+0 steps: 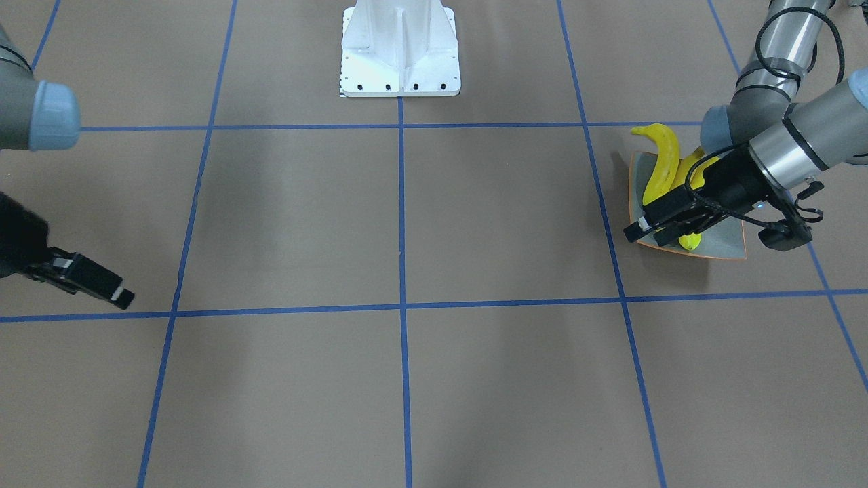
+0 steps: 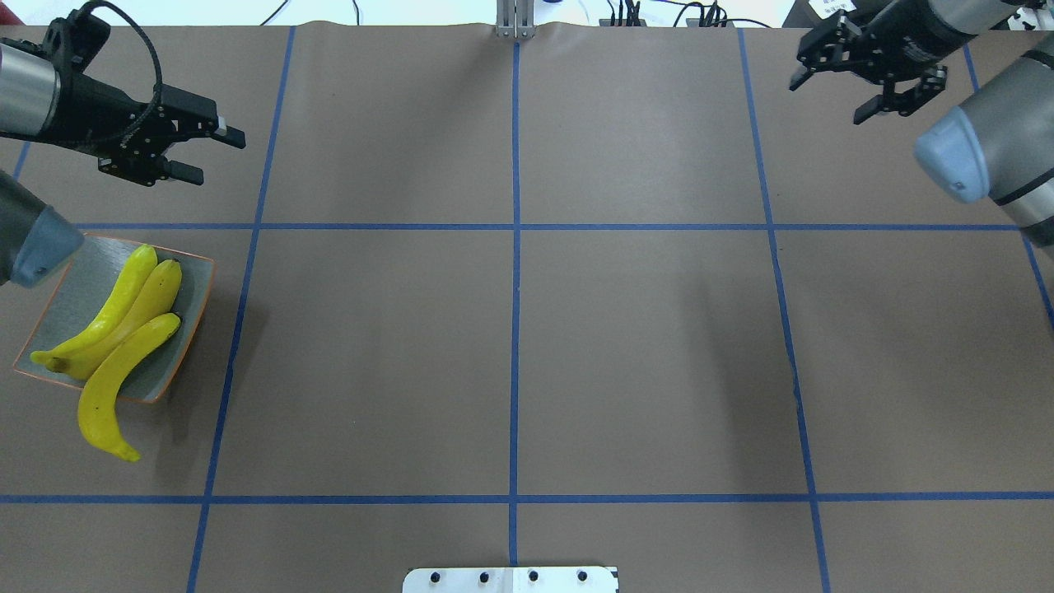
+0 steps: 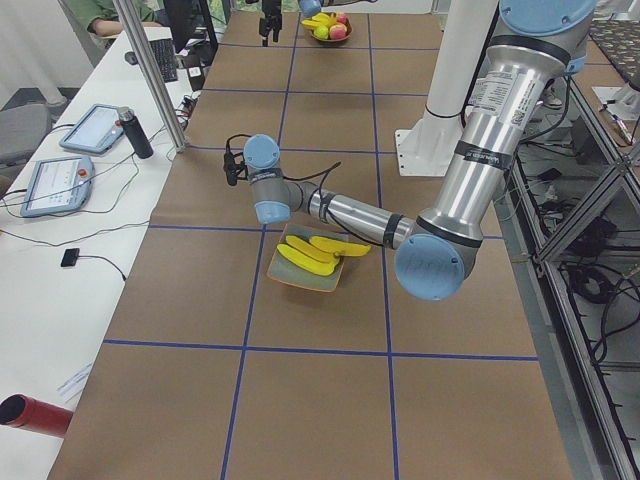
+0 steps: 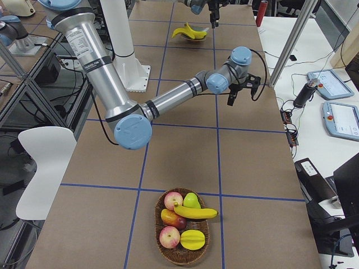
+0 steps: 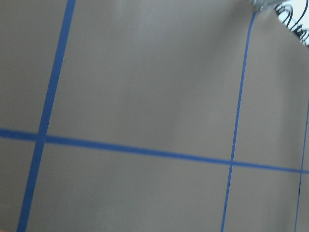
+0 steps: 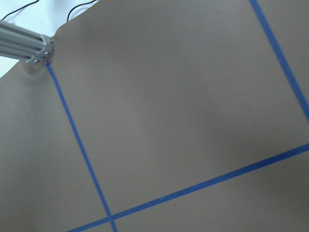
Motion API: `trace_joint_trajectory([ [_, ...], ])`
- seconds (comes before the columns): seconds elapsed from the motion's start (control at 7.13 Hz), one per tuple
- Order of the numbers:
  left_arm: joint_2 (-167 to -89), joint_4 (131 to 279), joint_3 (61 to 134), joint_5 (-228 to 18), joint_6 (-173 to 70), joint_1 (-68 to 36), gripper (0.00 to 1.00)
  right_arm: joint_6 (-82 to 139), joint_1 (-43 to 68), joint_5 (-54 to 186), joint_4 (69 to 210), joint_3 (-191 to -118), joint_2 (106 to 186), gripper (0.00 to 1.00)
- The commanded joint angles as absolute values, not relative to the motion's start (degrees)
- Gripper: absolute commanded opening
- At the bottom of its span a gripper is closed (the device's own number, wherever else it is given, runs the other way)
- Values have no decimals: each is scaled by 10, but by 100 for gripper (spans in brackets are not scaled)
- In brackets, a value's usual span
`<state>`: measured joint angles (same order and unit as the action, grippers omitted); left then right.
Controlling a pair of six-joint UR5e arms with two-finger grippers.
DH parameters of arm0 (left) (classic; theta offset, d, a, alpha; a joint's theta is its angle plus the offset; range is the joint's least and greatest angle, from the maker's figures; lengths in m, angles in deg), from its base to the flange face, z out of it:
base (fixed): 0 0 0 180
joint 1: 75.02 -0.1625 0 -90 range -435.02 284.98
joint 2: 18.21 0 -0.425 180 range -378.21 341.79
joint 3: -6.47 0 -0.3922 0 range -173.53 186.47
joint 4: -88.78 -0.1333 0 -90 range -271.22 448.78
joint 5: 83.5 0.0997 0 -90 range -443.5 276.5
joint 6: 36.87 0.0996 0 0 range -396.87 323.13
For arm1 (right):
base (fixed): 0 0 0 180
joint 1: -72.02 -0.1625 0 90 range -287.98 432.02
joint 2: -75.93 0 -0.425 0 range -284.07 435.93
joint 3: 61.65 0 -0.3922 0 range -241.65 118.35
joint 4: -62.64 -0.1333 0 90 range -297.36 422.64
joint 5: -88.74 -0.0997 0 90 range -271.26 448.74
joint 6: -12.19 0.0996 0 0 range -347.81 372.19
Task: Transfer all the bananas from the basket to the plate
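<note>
Three yellow bananas (image 2: 123,329) lie on the square grey-blue plate (image 2: 74,292) at the table's left; the front one (image 2: 111,395) hangs over the plate's near edge. They also show in the exterior left view (image 3: 320,250). A fourth banana (image 4: 196,213) lies in the wicker basket (image 4: 162,255) with other fruit, at the table's right end. My left gripper (image 2: 212,152) is open and empty, above the table beyond the plate. My right gripper (image 2: 827,99) is open and empty at the far right, away from the basket. Both wrist views show mostly bare table.
The basket also holds apples (image 4: 171,200) and other fruit. The white robot base (image 1: 400,51) stands at the table's near middle edge. Blue tape lines (image 2: 515,226) grid the brown table. Tablets and cables lie off the far side (image 3: 60,170).
</note>
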<state>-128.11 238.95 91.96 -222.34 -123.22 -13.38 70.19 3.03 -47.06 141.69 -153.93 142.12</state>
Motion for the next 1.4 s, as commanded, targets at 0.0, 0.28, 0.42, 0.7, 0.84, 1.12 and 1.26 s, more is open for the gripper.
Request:
trace_joint_trajectory([
  [0.0,-1291,2384,918,-2210,-1233,-137,99,476,-48,-469,1498,-1539,1491,100],
  [0.28,-1292,2384,916,-2203,-1230,-142,99,366,-122,-462,1514,-1515,1562,100],
  [0.42,-1293,2384,916,-2203,-1229,-145,99,312,-148,-437,1494,-1490,1577,100],
  [0.7,-1302,2384,903,-2203,-1229,-150,99,268,-163,-407,1408,-1411,1589,100],
  [0.84,-1302,2384,902,-2204,-1228,-150,99,271,-163,-388,1354,-1363,1589,100],
  [1.12,-1306,2384,903,-2204,-1229,-150,99,278,-162,-362,1284,-1315,1592,100],
  [1.26,-1306,2383,902,-2204,-1229,-150,99,278,-162,-367,1283,-1307,1592,100],
])
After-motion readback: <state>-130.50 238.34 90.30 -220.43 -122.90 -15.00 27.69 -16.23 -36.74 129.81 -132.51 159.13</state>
